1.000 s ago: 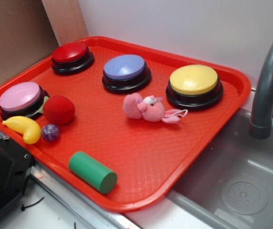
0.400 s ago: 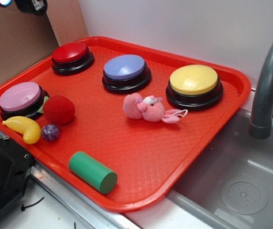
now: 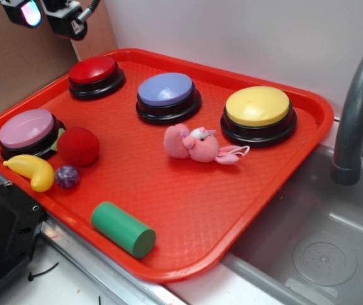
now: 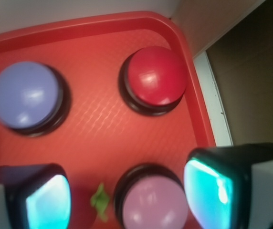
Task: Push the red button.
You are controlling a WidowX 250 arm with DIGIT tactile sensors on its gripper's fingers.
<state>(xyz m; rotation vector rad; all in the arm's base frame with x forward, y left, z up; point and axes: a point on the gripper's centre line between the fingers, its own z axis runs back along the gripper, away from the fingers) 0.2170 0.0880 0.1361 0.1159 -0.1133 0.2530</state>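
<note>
The red button (image 3: 94, 71), a glossy red dome on a black base, sits in the tray's far left corner. The wrist view shows the red button (image 4: 155, 76) ahead of the fingers, near the tray's corner rim. My gripper (image 3: 45, 18) hangs high at the top left, above and left of the button, not touching it. It is open: in the wrist view the gripper (image 4: 129, 195) has its two cyan-padded fingers spread wide with nothing held. Far below the gap lies the pink-topped button (image 4: 153, 202).
On the red tray (image 3: 308, 127) stand a pink button (image 3: 26, 129), a lavender button (image 3: 166, 90) and a yellow button (image 3: 257, 107). Also there: fuzzy red ball (image 3: 79, 146), banana (image 3: 32, 170), purple ball (image 3: 67, 176), green cylinder (image 3: 123, 229), pink plush (image 3: 197, 145). Faucet (image 3: 359, 108) and sink lie right.
The gripper has come into the exterior view at the top left, moving down and right toward the red button. Nothing on the tray has moved.
</note>
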